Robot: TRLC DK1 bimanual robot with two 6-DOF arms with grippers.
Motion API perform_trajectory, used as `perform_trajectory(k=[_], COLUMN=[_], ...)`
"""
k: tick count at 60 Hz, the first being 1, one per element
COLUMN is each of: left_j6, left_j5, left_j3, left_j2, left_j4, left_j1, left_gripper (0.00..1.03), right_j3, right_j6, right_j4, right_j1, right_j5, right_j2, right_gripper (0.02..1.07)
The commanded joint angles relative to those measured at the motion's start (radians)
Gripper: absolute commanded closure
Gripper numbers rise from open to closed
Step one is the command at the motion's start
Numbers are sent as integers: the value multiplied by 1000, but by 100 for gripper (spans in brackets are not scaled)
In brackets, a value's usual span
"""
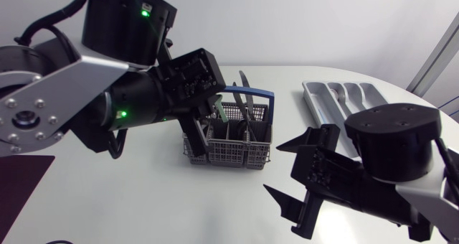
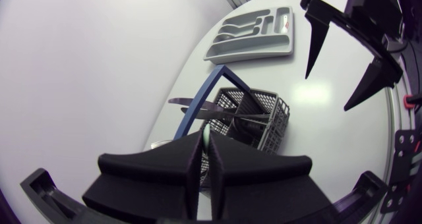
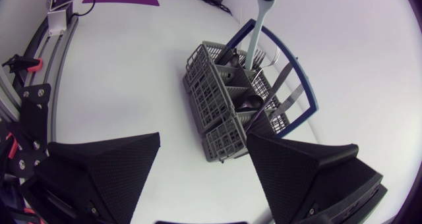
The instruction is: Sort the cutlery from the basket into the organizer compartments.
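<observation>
Basket (image 3: pixel 210 107) hides end of green-handled utensil (image 3: pixel 256 33) | left hand (image 2: pixel 206 145) pinches it | right hand (image 3: pixel 204 138) wide

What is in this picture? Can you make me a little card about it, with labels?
Place: white table
Basket: grey mesh, blue handle, cutlery standing inside
Organizer: grey tray on my right side of the table
Left jaws: shut on a green-handled piece that stands in the basket
Right jaws: open, holding nothing, above the table near the basket
</observation>
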Motion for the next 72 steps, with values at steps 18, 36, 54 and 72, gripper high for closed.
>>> perform_trajectory(k=[18, 36, 54, 72], left_j6=[-468, -681, -782, -824], left_j5=[24, 179, 340, 394], left_j3=[28, 88, 148, 179], left_j2=[-3, 59, 156, 170], left_j4=[-44, -67, -107, -107], left_j1=[-52, -49, 53, 89], left_gripper=[100, 100, 100, 100], right_j3=[64, 53, 70, 92], right_j6=[103, 124, 132, 143], right_j4=[111, 249, 360, 389], right_j1=[86, 58, -17, -34], right_j5=[42, 46, 60, 60], right_j2=[0, 72, 147, 190], right_gripper=[13, 17, 57, 65])
